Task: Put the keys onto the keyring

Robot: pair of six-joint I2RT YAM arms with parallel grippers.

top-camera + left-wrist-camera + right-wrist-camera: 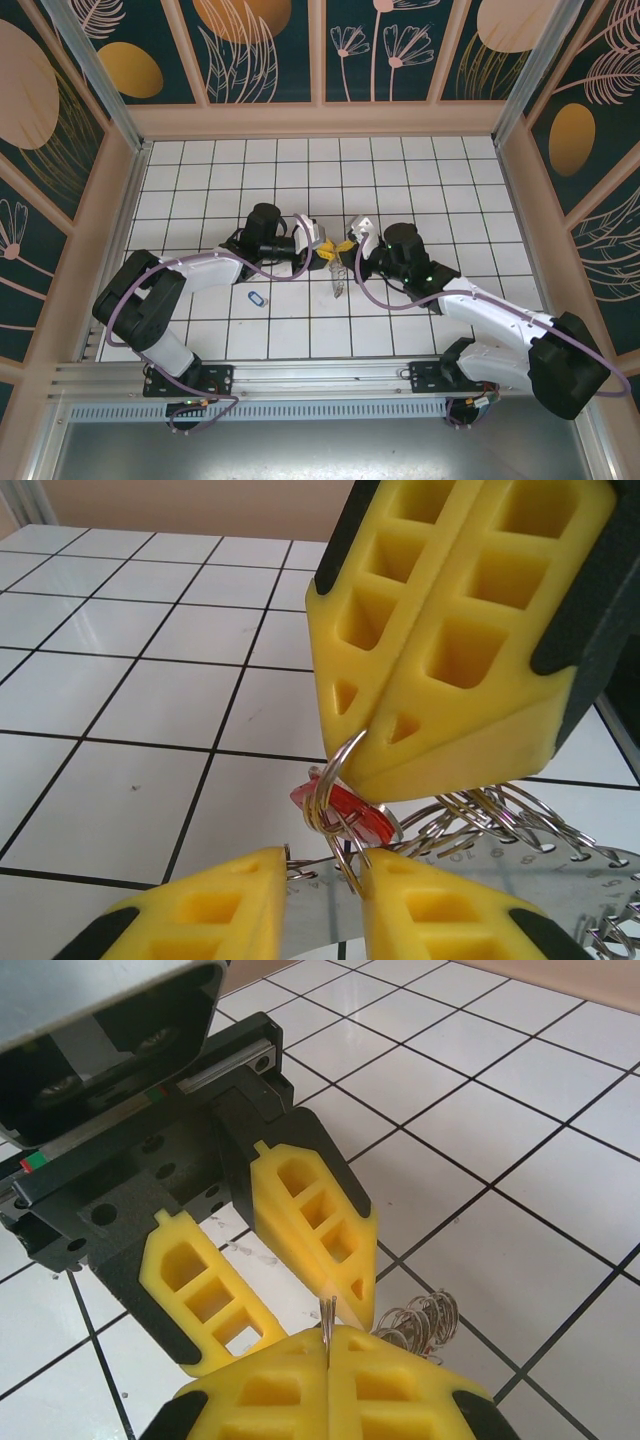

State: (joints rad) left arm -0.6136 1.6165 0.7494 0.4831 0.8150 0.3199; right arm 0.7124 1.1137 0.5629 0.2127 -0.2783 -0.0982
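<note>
In the middle of the white-tiled worktop [200,170], the left gripper [326,252] and right gripper [352,246] meet tip to tip. A clear numbered strip with metal rings shows just beside them, toward the near edge. A blue oval key [257,299] tag lies apart, beside the left arm [200,272].

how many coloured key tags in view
2. A blue key tag lies on the tiles beside the left arm; a red key tag sits below the small metal ring pinched in the right fingers. Others may be hidden.

Lab cell: tiled floor [420,180], panelled walls [380,50]
</note>
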